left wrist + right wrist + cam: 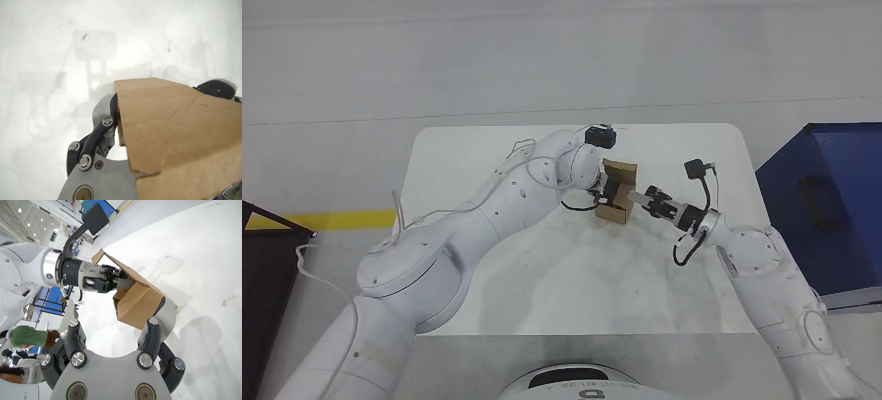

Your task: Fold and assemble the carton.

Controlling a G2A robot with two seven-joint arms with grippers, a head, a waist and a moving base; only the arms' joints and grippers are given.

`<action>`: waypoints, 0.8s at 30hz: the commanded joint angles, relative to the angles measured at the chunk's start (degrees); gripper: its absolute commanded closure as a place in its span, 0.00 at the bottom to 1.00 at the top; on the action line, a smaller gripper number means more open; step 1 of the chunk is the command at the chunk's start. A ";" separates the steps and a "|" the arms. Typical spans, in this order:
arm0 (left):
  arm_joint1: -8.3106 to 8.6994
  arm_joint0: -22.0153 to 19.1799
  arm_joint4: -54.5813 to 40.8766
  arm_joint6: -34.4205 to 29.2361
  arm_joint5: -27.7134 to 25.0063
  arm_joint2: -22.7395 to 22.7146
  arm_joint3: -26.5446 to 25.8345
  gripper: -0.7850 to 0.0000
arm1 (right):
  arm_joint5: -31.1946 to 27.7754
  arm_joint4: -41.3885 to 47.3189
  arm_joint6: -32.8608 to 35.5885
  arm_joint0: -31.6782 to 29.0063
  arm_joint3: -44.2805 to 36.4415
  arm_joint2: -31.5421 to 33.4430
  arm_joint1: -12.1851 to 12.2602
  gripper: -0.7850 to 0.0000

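Observation:
A small brown carton (621, 184) stands partly folded at the middle of the white table (542, 280), its flaps open. My left gripper (604, 188) comes in from the left and is shut on one of the carton's walls. In the left wrist view, one finger (105, 111) presses the cardboard (170, 123) and the other is hidden behind it. From the right wrist view, the left gripper (126, 282) pinches the carton (136, 306) at its open side. My right gripper (642, 200) is open at the carton's right, one finger pad (166, 309) against the outer face.
A dark blue bin (827, 210) stands off the table's right edge, and a black frame (262, 260) stands on the floor to the left. The table's front and left parts are bare.

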 commanded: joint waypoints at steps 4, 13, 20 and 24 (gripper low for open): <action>0.34 0.74 1.86 0.50 2.03 -1.02 -1.34 0.66 | -2.38 -0.18 -0.13 -0.81 -0.33 0.38 0.18 0.06; 4.86 4.95 3.47 2.12 1.75 -7.48 -6.82 0.00 | -2.56 0.22 1.01 0.22 0.41 -0.29 0.27 0.04; 10.99 10.37 5.35 3.45 1.77 -17.49 -11.47 0.00 | -2.86 0.22 1.25 1.65 1.59 -1.47 0.18 0.05; 13.18 12.60 5.14 3.91 0.80 -22.67 -15.22 0.00 | -3.45 -0.45 0.76 1.52 1.45 -1.79 0.20 0.04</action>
